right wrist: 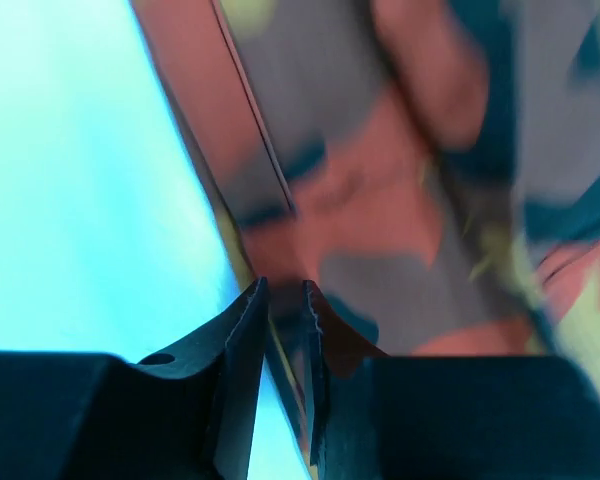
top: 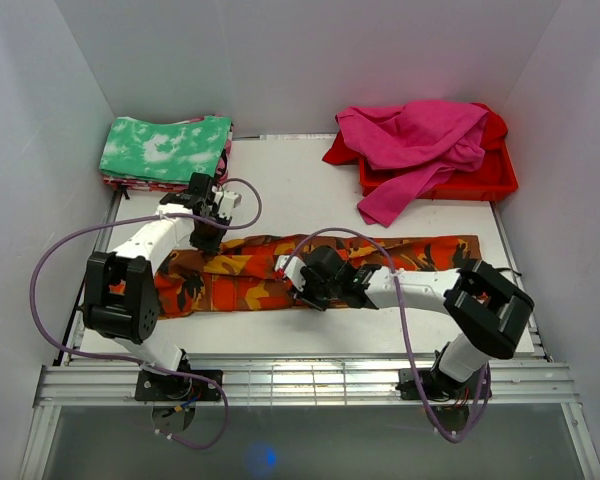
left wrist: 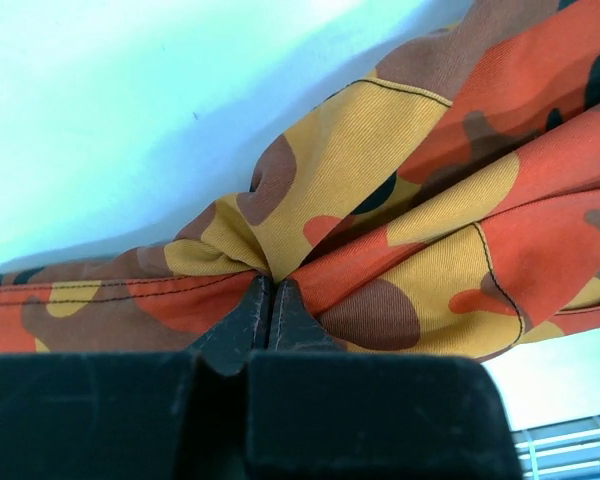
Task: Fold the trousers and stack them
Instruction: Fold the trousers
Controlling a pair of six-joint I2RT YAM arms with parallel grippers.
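Left hand (left wrist: 271, 288) (jaws together) on bunched trousers (left wrist: 430, 200)

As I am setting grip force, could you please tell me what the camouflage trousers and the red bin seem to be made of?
The trousers: likely woven cotton twill, matte; fine diagonal ribs and stitched seams show in the left wrist view, and it bunches softly. The red bin: probably moulded plastic, faintly glossy; stiff straight rim, one even colour.
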